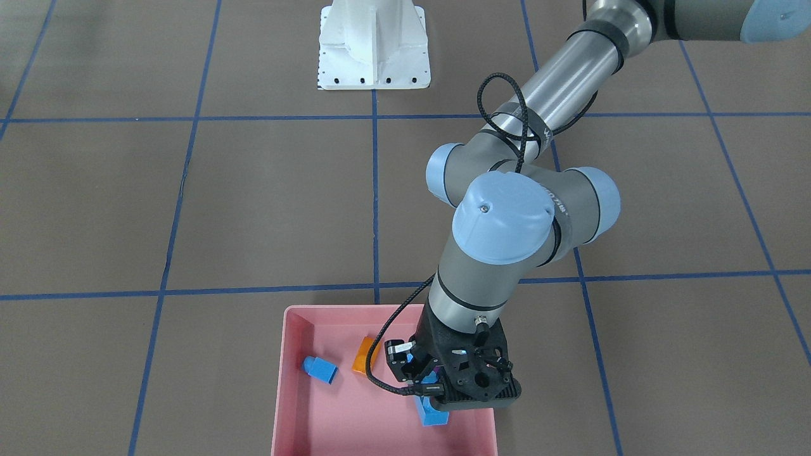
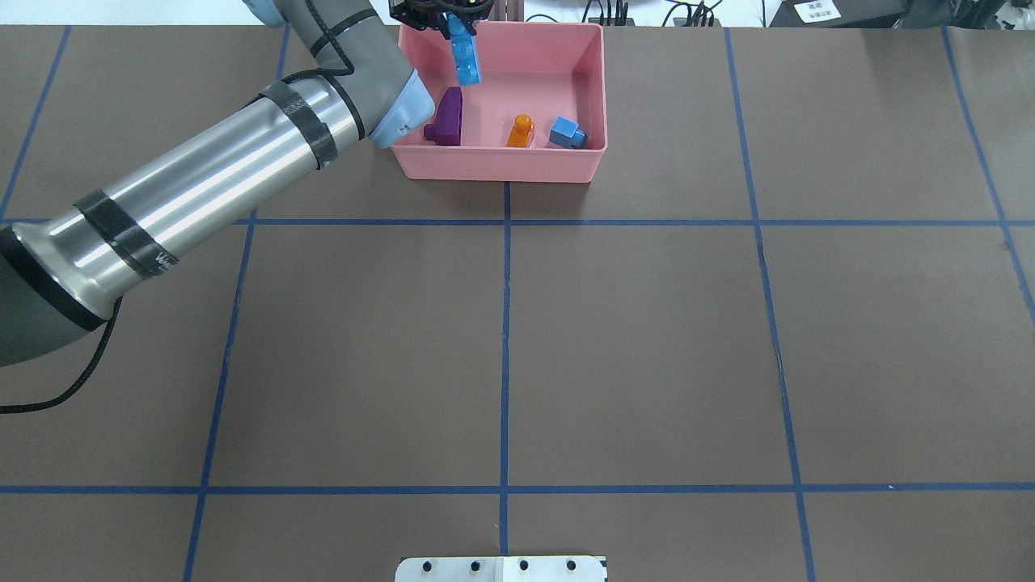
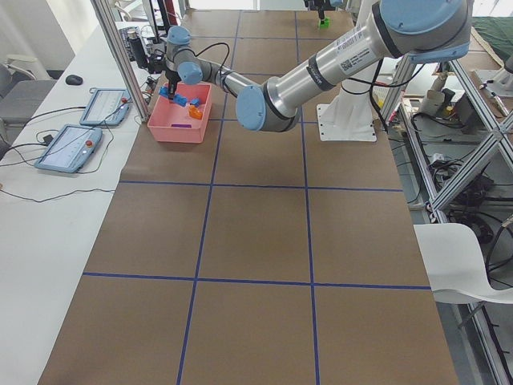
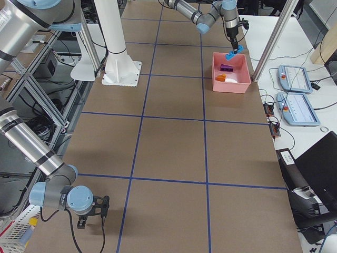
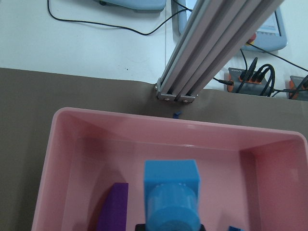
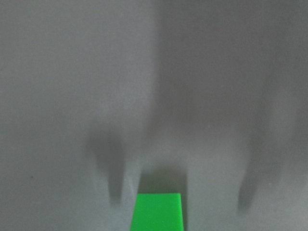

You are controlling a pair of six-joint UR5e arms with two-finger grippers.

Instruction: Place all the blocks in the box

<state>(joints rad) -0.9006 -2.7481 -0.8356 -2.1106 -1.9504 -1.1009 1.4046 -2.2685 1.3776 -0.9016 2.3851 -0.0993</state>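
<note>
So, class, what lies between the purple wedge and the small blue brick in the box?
The orange brick, lying on the box floor; the overhead view shows it.

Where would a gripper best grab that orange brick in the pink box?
Probably across its two long flat sides, coming straight down from above: the orange brick lies apart from the others in the box, bare floor on both sides.
</note>
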